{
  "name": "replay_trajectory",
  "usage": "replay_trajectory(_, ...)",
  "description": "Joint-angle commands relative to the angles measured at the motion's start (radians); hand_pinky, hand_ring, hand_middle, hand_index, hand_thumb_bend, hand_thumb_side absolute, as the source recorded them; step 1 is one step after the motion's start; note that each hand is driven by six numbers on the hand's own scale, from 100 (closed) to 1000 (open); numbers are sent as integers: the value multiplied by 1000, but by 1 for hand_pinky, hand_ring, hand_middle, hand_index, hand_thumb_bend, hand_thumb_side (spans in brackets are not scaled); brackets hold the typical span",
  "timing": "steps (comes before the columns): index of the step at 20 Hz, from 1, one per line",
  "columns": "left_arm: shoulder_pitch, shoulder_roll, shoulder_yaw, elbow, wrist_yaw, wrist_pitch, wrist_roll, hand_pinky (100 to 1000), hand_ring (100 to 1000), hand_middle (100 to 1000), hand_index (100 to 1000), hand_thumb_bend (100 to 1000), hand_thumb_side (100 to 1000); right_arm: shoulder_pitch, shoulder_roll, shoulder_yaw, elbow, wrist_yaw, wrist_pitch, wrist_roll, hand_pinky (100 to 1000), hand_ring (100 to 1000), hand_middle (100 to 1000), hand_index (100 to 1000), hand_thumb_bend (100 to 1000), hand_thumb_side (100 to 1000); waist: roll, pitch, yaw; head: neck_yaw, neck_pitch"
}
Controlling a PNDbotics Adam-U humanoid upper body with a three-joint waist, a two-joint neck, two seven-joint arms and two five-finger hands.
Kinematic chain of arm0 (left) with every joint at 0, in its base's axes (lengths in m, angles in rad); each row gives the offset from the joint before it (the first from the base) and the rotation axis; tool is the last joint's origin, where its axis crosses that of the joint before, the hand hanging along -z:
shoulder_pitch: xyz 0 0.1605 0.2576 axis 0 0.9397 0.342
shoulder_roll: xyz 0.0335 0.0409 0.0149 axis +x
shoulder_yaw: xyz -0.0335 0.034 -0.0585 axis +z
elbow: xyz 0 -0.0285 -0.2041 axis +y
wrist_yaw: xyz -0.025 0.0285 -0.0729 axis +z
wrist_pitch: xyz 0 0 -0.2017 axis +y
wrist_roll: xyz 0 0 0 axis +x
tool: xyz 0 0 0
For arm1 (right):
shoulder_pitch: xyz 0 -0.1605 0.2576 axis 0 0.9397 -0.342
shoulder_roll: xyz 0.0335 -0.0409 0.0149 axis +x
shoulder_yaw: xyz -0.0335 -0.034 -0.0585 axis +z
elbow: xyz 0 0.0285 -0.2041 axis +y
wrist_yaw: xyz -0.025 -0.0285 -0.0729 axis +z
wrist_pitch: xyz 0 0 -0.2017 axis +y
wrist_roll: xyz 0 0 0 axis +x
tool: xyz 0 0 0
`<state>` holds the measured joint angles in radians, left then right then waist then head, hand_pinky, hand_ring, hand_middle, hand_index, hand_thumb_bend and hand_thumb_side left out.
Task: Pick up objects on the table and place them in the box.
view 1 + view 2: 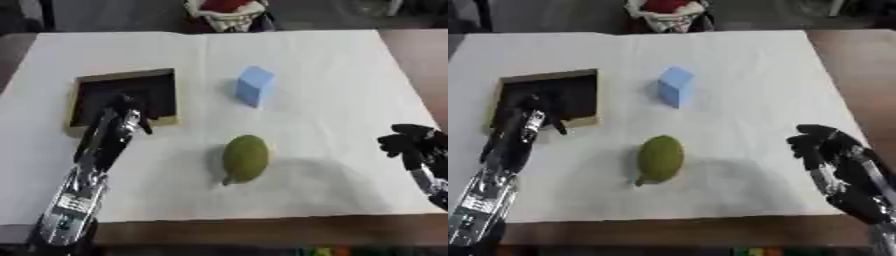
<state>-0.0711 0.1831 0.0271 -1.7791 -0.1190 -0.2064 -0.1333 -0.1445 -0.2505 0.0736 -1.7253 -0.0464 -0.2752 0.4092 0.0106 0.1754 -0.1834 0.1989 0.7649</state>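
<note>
My right hand [833,150] low at right edge, fingers curled, holding nothing. Green fruit [244,158] mid-worktop [332,90]; blue block [255,85] beyond. My left hand [125,112] over box [79,107] front; fingers unclear, cannot tell.

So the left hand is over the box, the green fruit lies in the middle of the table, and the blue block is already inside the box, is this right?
Not quite. The blue block is not inside the box; the left eye view shows it standing on the white table, to the right of the box. The rest holds: the left hand is over the box, and the green fruit lies mid-table.
</note>
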Motion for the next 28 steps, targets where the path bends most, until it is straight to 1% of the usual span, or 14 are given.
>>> replay_trajectory(1, -11, 24, 0, -30, -39, -19, -49, 464, 629, 655, 844, 100, 757, -8, -11, -9, -12, -2, -1, 2, 761, 769, 504, 819, 100, 470, 1, -11, -1, 3, 5)
replay_trajectory(2, -14, 31, -3, -35, -58, -30, -76, 472, 638, 664, 848, 100, 752, -8, -11, -9, -12, -2, -1, 2, 761, 769, 504, 819, 100, 470, 1, -11, -1, 3, 5)
replay_trajectory(5, -32, 64, -18, -46, -96, -58, -145, 502, 673, 696, 862, 100, 672, -7, -12, -8, -11, -1, -1, 3, 761, 769, 504, 819, 100, 470, 2, -13, -3, 4, 5)
replay_trajectory(8, -69, 121, -48, -58, -112, -81, -209, 522, 690, 716, 871, 100, 627, -7, -14, -6, -11, -1, -1, 5, 761, 769, 504, 819, 100, 470, 4, -15, -5, 4, 5)
replay_trajectory(9, -86, 145, -59, -63, -119, -86, -230, 534, 695, 724, 875, 100, 585, -6, -14, -5, -10, -1, -1, 6, 761, 769, 504, 819, 100, 470, 4, -16, -6, 3, 5)
replay_trajectory(15, -226, 291, -153, -81, -170, -117, -345, 586, 708, 748, 894, 100, 511, -5, -18, 3, -9, -2, -3, 17, 762, 769, 504, 819, 100, 470, 6, -22, -11, 1, 5)
replay_trajectory(18, -304, 347, -202, -75, -188, -141, -387, 622, 717, 760, 897, 100, 430, -7, -20, 15, -8, -4, -4, 34, 763, 772, 505, 819, 100, 470, 4, -23, -14, -2, 5)
replay_trajectory(22, -385, 414, -251, -56, -209, -197, -445, 666, 721, 763, 897, 100, 314, -8, -22, 28, -9, 0, -11, 79, 766, 775, 505, 818, 100, 470, 4, -23, -19, -4, 5)
replay_trajectory(23, -399, 427, -261, -53, -214, -213, -460, 678, 724, 765, 897, 100, 298, -8, -23, 28, -10, 1, -13, 90, 766, 775, 506, 818, 100, 470, 5, -23, -20, -4, 5)
replay_trajectory(24, -413, 441, -271, -51, -219, -232, -478, 697, 729, 769, 899, 120, 279, -9, -23, 29, -11, 4, -16, 100, 767, 776, 506, 817, 100, 470, 5, -23, -21, -4, 5)
replay_trajectory(25, -426, 455, -282, -49, -222, -253, -496, 711, 733, 772, 901, 155, 286, -9, -24, 31, -12, 6, -19, 111, 768, 777, 506, 817, 100, 470, 6, -23, -22, -4, 5)
replay_trajectory(26, -440, 469, -294, -45, -222, -275, -516, 716, 735, 773, 902, 164, 293, -10, -25, 31, -15, 12, -24, 123, 768, 778, 507, 817, 100, 470, 6, -23, -24, -4, 5)
replay_trajectory(27, -452, 481, -303, -41, -220, -295, -534, 726, 737, 776, 903, 173, 323, -9, -26, 31, -17, 20, -29, 135, 770, 782, 506, 812, 100, 470, 7, -23, -25, -4, 5)
replay_trajectory(28, -462, 490, -309, -35, -216, -312, -548, 729, 737, 774, 903, 160, 327, -9, -26, 32, -20, 28, -36, 147, 773, 785, 506, 810, 100, 470, 7, -23, -26, -4, 5)
